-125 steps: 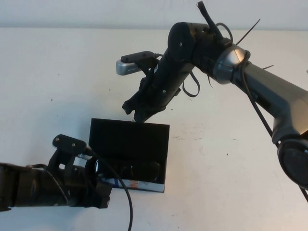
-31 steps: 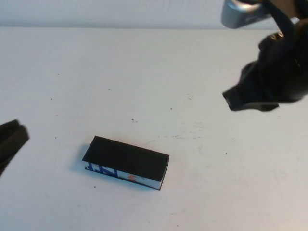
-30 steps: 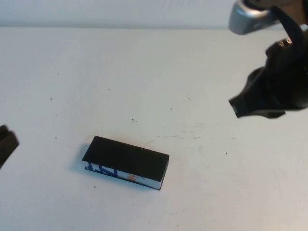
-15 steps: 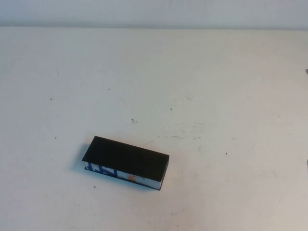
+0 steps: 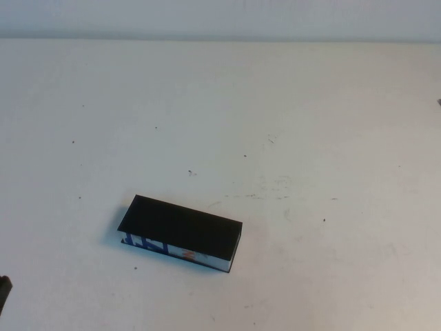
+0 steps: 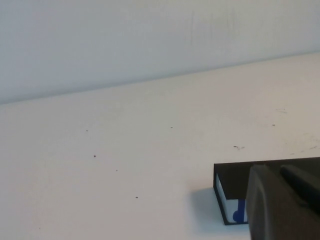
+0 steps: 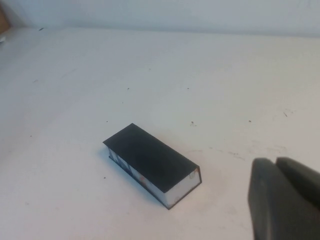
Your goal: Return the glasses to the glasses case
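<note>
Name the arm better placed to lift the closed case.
Left, probably: the left pincer hangs raised, well off the glasses case, while the right pincer hangs farther off, outside the high view.

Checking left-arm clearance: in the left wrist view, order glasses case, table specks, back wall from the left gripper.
Left gripper, near-left table edge:
1. glasses case, beyond it
2. table specks, farther out
3. back wall, behind the table
Right gripper hangs right of the case.

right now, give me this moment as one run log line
glasses case: lid shut, flat on table | glasses: not visible | left pincer: shut, off the case | right pincer: shut, off the case
</note>
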